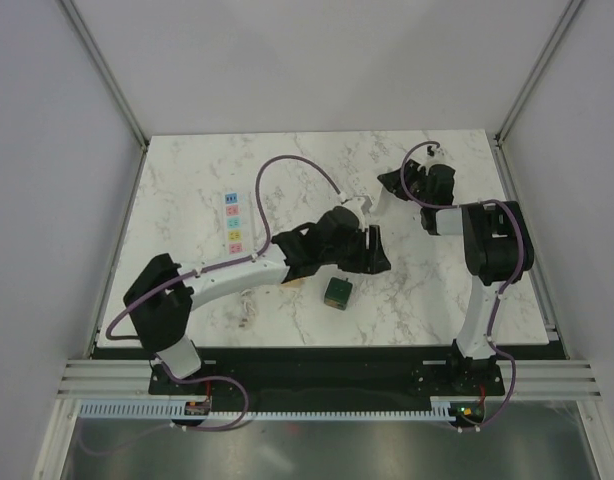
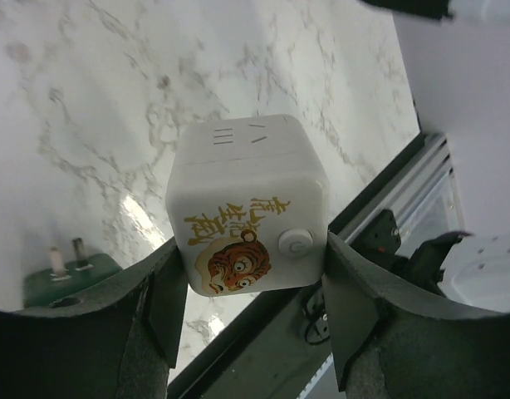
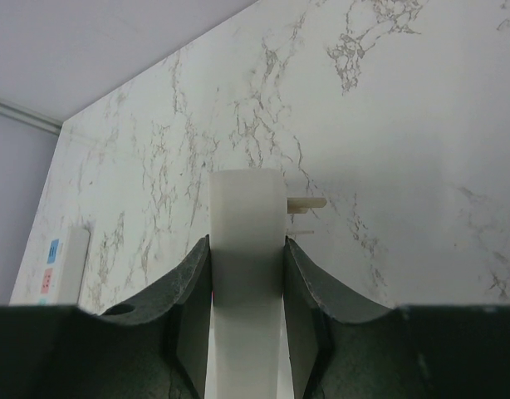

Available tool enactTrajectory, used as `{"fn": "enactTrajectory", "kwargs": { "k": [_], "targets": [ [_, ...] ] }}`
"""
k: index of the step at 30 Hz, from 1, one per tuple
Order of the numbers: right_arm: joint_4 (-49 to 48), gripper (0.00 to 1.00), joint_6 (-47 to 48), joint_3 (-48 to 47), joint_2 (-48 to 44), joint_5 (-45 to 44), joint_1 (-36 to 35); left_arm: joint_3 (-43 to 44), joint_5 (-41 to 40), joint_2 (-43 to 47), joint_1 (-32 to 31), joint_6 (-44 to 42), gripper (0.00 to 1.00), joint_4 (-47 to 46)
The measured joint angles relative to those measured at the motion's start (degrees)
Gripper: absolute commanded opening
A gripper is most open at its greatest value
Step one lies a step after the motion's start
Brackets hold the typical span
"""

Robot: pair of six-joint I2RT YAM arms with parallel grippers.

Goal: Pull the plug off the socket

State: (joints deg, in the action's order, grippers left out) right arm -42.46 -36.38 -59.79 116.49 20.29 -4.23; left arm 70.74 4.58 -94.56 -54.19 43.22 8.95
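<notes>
Already the white plastic plug (image 3: 247,199) sits clenched in the right gripper (image 3: 247,249), pins bare and free, while the left gripper (image 2: 253,253) grips the white tiger-picture socket cube (image 2: 238,166). Next, I think, both just need setting down gently.

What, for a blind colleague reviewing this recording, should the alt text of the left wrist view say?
The dark left gripper is shut on a white plastic cube-shaped socket printed with an orange tiger cartoon, the white marble table behind it. A small green plug block, two prongs up, lies at lower left.
</notes>
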Motion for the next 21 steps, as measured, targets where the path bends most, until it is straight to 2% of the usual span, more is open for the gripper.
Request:
{"fn": "enactTrajectory", "kwargs": {
  "k": [3,7,11,17,19,21],
  "targets": [
    [0.1,0.21,-1.0,-0.7,0.8,0.9,0.3,-0.1,-3.2,-1.9,-5.4,-0.7,0.02,0.2],
    [0.3,0.26,-1.4,-0.7,0.8,1.2,0.3,0.0,-9.0,-7.0,-9.9,-1.4,0.02,0.3],
    [0.5,0.29,-1.5,-0.7,0.8,1.8,0.5,0.5,-11.5,-13.8,-11.3,-2.6,0.02,0.3],
    [0.5,0.33,-1.9,-0.7,0.8,2.2,0.8,1.0,-15.4,-15.6,-11.8,-4.1,0.02,-3.5],
    [0.5,0.34,-2.1,-0.7,0.9,2.4,0.9,1.0,-16.5,-16.2,-11.8,-4.5,0.10,-4.7],
    [0.5,0.35,-2.5,-0.7,1.0,2.7,1.0,1.0,-17.4,-16.6,-11.9,-4.9,0.29,-5.6]
  ]
}}
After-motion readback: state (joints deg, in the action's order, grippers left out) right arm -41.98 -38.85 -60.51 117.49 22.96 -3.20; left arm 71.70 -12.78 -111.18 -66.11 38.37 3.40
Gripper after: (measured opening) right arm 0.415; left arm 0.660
